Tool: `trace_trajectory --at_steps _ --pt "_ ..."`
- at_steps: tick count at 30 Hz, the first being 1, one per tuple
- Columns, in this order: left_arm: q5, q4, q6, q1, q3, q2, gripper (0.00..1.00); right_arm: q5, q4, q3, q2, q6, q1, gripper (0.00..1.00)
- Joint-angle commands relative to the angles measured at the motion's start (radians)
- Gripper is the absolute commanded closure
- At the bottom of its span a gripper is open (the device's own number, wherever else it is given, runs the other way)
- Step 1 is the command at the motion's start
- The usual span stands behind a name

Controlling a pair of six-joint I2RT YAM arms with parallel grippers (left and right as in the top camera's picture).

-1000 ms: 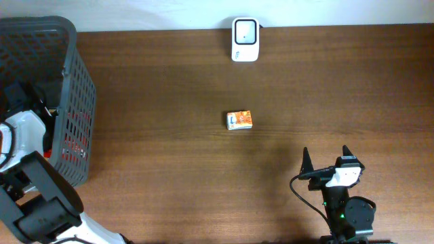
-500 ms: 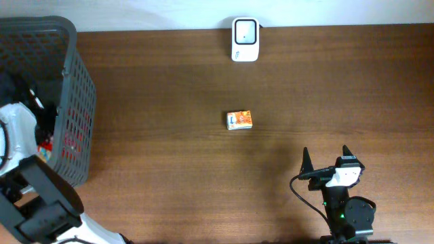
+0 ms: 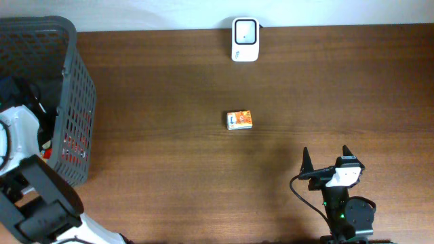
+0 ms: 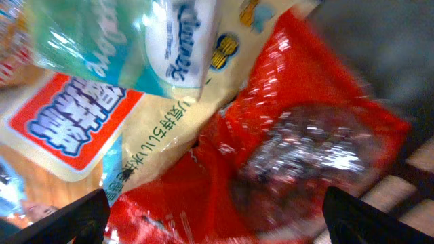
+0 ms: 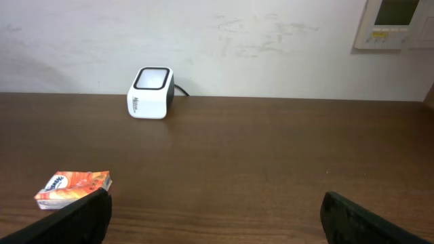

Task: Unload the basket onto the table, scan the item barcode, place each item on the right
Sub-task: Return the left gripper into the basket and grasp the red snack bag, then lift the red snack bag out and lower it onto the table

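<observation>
**Orange box [image 3: 239, 120] lies alone at mid-table; both grippers are spread and holding nothing**

The left gripper [image 4: 217, 220] is down inside the grey mesh basket [image 3: 80, 102]. Its dark fingertips [image 4: 74, 215] stand at the two bottom corners of the left wrist view, spread wide with nothing clamped between them. Under it lies a crinkled red foil packet [image 4: 298, 149]. A cream packet [image 4: 88, 132] with a red-and-blue label and a line of Japanese print overlaps the red one. A teal-and-white pouch [image 4: 135, 34] lies on top of the cream one. The view is blurred, so I cannot tell whether the fingers touch any of them. From overhead, the white shell of the left arm [image 3: 17, 132] reaches into the basket, which stands at the left edge of the table [image 3: 169, 183].

The right gripper [image 3: 326, 157] is raised over the near right part of the table. Its jaws are wide apart and empty, and it points toward the far edge.

The orange box lies flat on the bare wood, ahead of the right gripper and to its left, well apart from both grippers. The white scanner [image 3: 245, 30] stands beyond it at the far edge of the table, against the pale wall [image 5: 271, 41]. It has a dark-framed window on top and is well apart from the box.
</observation>
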Motion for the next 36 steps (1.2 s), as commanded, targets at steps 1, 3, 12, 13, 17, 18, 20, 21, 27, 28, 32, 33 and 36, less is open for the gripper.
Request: trace_trajectory --at_steps 1,3,12,13,17,18,20,21,27,28,32,33,36 --pt "-0.106 -0.006 0.006 0.001 -0.01 0.063 0.01 0.016 -0.006 -0.005 -0.006 0.0 -0.006 0.02" --pt "-0.081 -0.015 0.006 0.003 -0.01 0.098 0.01 0.016 -0.006 -0.005 -0.006 0.0 -0.006 0.02" --pt "0.045 -0.02 0.032 0.003 -0.01 0.159 0.62 0.016 -0.006 -0.005 -0.006 0.0 -0.006 0.02" --pt "0.045 -0.02 0.032 0.003 -0.01 0.159 0.71 0.016 -0.006 -0.005 -0.006 0.0 -0.006 0.02" --pt "0.049 -0.03 0.032 0.003 0.0 0.158 1.0 0.016 -0.006 -0.005 -0.006 0.0 -0.006 0.02" --pt "0.05 -0.034 0.032 0.003 0.003 0.157 1.0 0.016 -0.006 -0.005 -0.006 0.0 -0.006 0.02" --pt "0.064 -0.05 0.032 0.003 0.022 0.156 1.0 0.016 -0.006 -0.005 -0.006 0.0 -0.006 0.02" --pt "0.069 -0.067 0.032 0.003 0.042 0.154 1.0 0.016 -0.006 -0.005 -0.006 0.0 -0.006 0.02" --pt "0.111 -0.168 0.033 0.002 0.203 0.09 1.0 0.016 -0.006 -0.005 -0.006 0.0 -0.006 0.02" --pt "0.125 -0.175 0.033 0.002 0.223 0.072 1.0 0.016 -0.006 -0.005 -0.006 0.0 -0.006 0.02" --pt "0.143 -0.18 0.033 0.002 0.267 -0.04 1.0 0.016 -0.006 -0.005 -0.006 0.0 -0.006 0.02" --pt "0.143 -0.179 0.033 0.002 0.267 -0.072 1.0 0.016 -0.006 -0.005 -0.006 0.0 -0.006 0.02" --pt "0.143 -0.176 0.033 0.002 0.267 -0.133 1.0 0.016 -0.006 -0.005 -0.006 0.0 -0.006 0.01"
